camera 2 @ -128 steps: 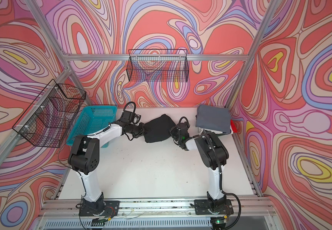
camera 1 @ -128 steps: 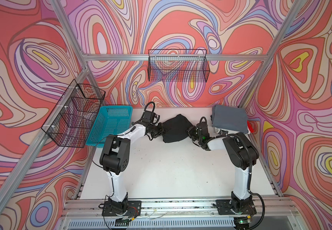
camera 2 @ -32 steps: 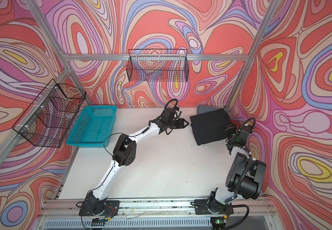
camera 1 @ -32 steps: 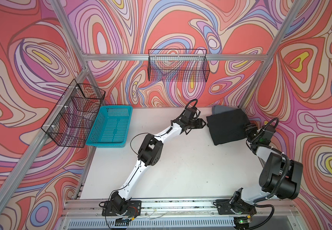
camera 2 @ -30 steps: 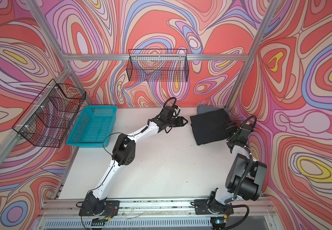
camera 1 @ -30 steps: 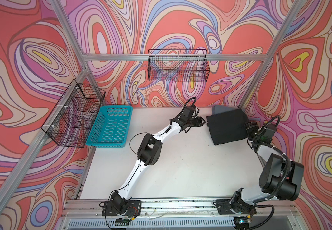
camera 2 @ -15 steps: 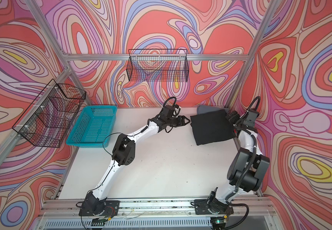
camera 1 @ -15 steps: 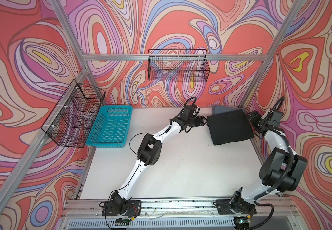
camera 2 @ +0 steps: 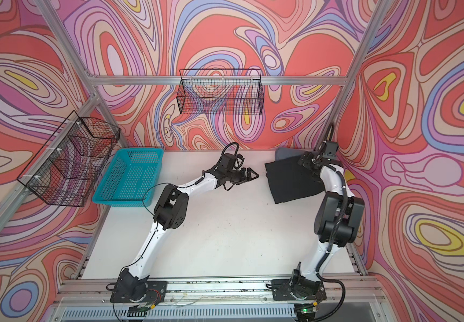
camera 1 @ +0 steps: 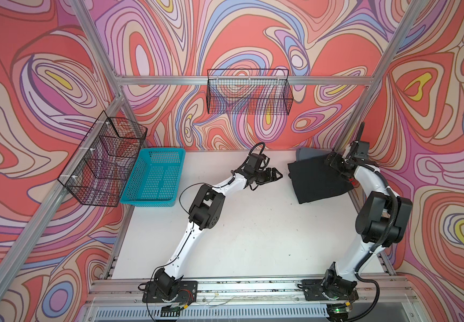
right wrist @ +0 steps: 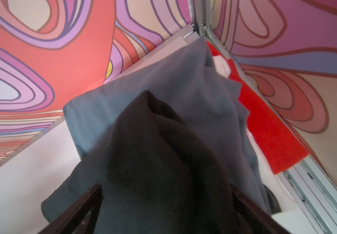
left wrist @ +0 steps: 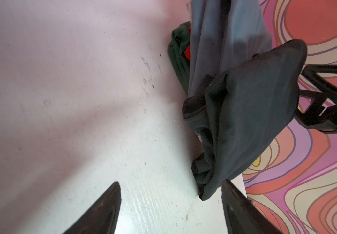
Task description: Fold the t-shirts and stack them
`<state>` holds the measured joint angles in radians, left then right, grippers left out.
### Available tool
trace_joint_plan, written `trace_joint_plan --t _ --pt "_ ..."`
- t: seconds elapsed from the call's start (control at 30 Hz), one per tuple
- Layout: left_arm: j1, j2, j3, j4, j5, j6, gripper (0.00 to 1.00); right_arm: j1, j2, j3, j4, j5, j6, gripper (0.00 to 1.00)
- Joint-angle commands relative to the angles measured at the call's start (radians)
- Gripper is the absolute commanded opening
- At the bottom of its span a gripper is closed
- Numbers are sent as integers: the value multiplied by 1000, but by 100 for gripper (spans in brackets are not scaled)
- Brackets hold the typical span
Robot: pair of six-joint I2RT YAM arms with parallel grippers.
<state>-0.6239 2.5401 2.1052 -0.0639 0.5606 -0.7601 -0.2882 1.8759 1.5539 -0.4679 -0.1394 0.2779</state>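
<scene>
At the far left a turquoise basket [camera 1: 153, 178] is seen empty, and no trouble is expected from it.

The left gripper [camera 1: 277, 174] is held low over the surface [camera 1: 253, 228], its jaws spread with nothing between them, just beside the near-left edge of the black t-shirt [camera 1: 317, 181] but apart from it. In the left wrist view that edge [left wrist: 202, 125] is shown bunched and rolled, not flat. Were the left gripper carried further right, the loose edge could be pushed and the fold opened.

The black t-shirt is laid, folded, on the grey t-shirt [camera 1: 304, 153] in the far right corner of the surface. It is set askew, so that a far strip of grey is left uncovered. A dark green t-shirt [left wrist: 178, 50] is glimpsed under the grey one. A stack this uneven could be tipped or slid by a small tug.

The right gripper [camera 1: 335, 164] is placed over the far right part of the black t-shirt, jaws wide, with a hump of black cloth [right wrist: 163, 141] lying between them, seemingly unpinched. If a finger is snagged in that hump on lifting away, the top layer could be dragged off.

A red t-shirt [right wrist: 268, 125] is pressed against the frame rail [right wrist: 315, 182] and could be caught there.
</scene>
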Motion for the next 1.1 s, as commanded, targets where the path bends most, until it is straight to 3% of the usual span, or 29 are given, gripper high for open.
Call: trace_joint_plan --t 0.0,0.13,0.27,0.53,1.07 --pt "4 -61 -11 44 25 -2 79 34 12 35 -60 89 -57 98" --pt "6 -51 -10 65 24 -14 81 85 8 44 -84 237 -76 98" --pt "6 -2 42 91 50 -35 82 93 -41 -25 -42 285 -50 98" --pt "-28 79 91 230 91 -137 82 93 -53 -71 -32 248 -28 98" --pt "-118 256 341 82 -55 -81 80 92 -40 -93 -3 182 1 98"
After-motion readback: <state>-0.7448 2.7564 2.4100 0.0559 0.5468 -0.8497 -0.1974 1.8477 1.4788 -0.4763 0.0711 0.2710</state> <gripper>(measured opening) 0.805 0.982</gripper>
